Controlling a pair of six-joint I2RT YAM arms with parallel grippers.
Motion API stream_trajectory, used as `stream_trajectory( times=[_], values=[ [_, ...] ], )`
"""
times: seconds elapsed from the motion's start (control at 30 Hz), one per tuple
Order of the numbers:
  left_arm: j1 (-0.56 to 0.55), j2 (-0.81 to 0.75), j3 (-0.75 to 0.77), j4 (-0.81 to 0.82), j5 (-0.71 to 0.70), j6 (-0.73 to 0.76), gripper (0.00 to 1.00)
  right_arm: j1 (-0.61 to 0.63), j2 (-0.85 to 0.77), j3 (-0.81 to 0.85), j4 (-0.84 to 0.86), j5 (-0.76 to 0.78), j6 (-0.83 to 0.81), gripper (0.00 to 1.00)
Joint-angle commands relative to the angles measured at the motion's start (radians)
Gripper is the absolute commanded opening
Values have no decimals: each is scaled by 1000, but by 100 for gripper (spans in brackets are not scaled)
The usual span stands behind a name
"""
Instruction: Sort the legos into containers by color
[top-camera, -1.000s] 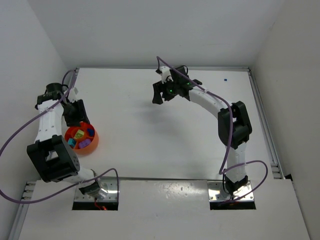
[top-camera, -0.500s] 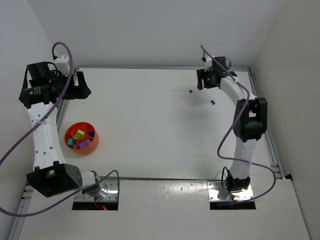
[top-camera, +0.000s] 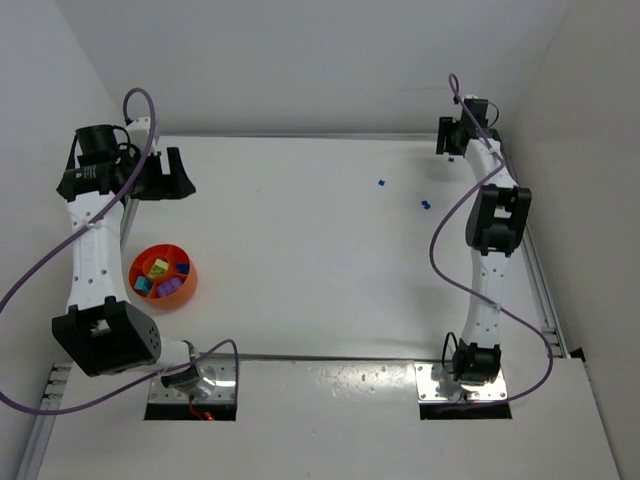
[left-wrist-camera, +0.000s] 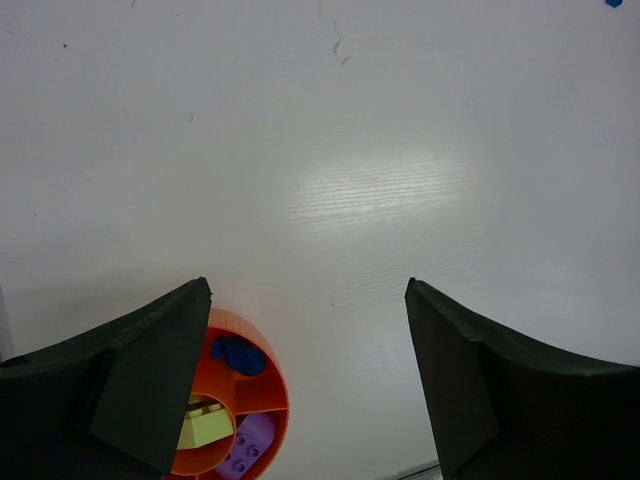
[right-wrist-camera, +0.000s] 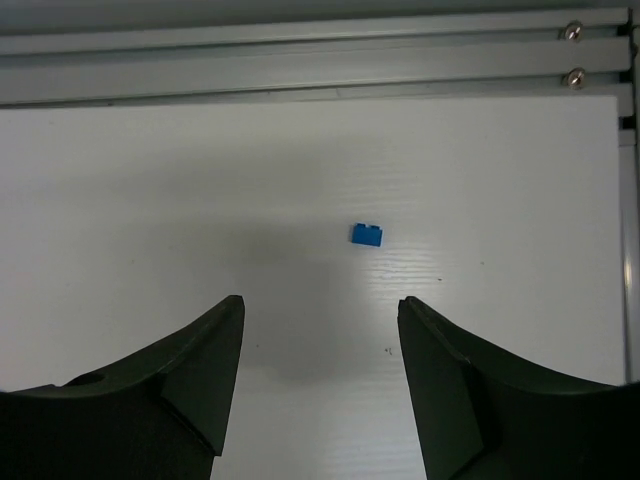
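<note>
Blue lego (right-wrist-camera: 366, 234) ahead of the right pincer (right-wrist-camera: 320, 300) — spread, arm outstretched — left pincer (left-wrist-camera: 309, 285) spread too.

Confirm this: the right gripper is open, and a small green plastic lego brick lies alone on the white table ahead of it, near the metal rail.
The small plastic lego brick is blue, not green; the right wrist view shows it. The right gripper is open, and the brick lies alone on the white table ahead of it, near the metal rail.
</note>
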Motion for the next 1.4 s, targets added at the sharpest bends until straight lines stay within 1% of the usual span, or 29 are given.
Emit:
stream_trajectory(
  times=[0.0,0.07,0.1,0.17,0.23,0.3,0.37,0.43,0.63,0.73,0.83,1.17,1.3,1.37],
  values=[
    [-8,-14,10,35,4,-6,85,-1,41,30,27,45,92,63],
    [-8,-14,1,35,-6,-6,85,-1,41,-25,86,56,113,63],
    [-8,-24,1,35,-6,-6,85,-1,41,-25,120,56,113,63],
    [-8,-24,-10,26,-15,-6,85,-10,64,-12,129,65,129,60],
    [-8,-24,-10,26,-24,-6,85,-10,119,51,117,65,141,60],
    [-8,-24,-10,26,-24,-6,85,-10,145,77,106,76,141,59],
    [-8,-24,-10,26,-24,-15,85,-10,145,58,140,105,150,59],
    [-8,-24,-21,26,-24,-16,85,-10,145,27,181,131,150,56],
    [1,-14,-21,26,-24,-25,85,-10,177,16,181,154,150,55],
    [1,-4,-12,26,-24,-25,85,-10,190,36,192,154,161,52],
    [1,-4,-12,26,-24,-25,85,-10,214,59,192,165,179,47],
    [1,5,-21,26,-33,-25,85,-20,251,110,190,165,211,46],
    [1,14,-21,26,-33,-34,85,-29,251,110,181,165,230,44],
    [1,14,-21,26,-33,-34,85,-29,251,110,181,165,230,40]
  ],
)
